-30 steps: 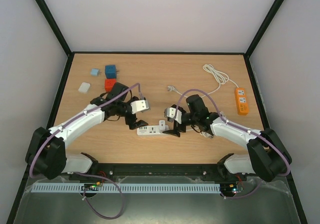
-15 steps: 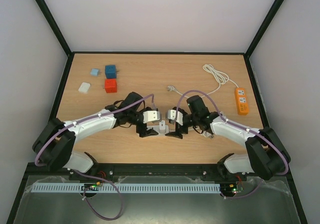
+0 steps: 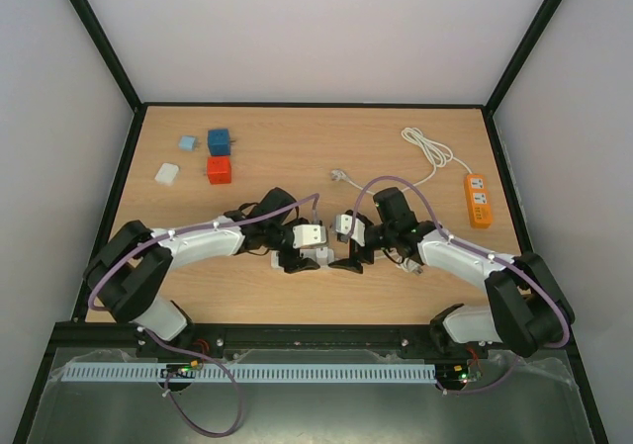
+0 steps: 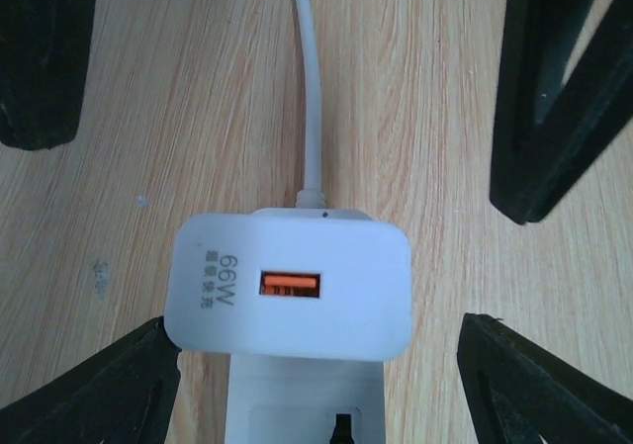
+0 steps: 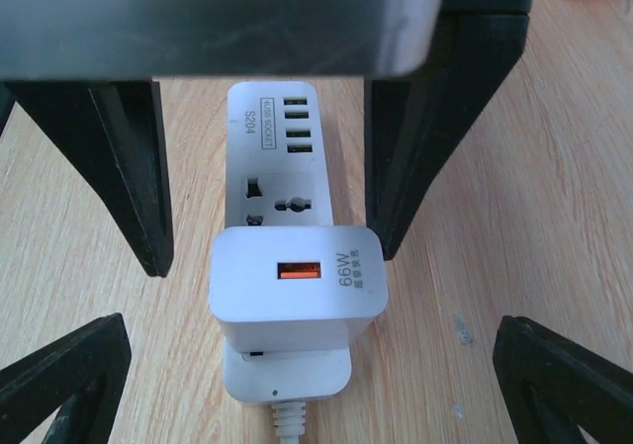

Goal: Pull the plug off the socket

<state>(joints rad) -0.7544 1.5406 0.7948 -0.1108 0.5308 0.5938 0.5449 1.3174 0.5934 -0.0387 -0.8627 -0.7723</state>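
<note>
A white power strip [image 5: 281, 142] lies on the wooden table, with a white 66W charger plug [image 5: 297, 288] seated in its socket near the cable end. In the left wrist view the plug [image 4: 292, 288] sits on the strip [image 4: 307, 399], whose white cord [image 4: 311, 88] runs away. My left gripper [image 4: 316, 390] is open, its fingers on either side of the strip just short of the plug. My right gripper [image 5: 307, 390] is open, astride the strip's cable end. In the top view both grippers, the left [image 3: 295, 259] and the right [image 3: 348, 259], face each other over the strip [image 3: 318, 256].
An orange power strip [image 3: 478, 200] and a coiled white cable [image 3: 427, 152] lie at the back right. A blue cube [image 3: 219, 140], a red cube [image 3: 219, 170] and two small pale blocks [image 3: 167, 173] lie at the back left.
My left arm has swung right and lowered its open gripper over the strip, close to the right gripper. The right gripper has hardly moved.
</note>
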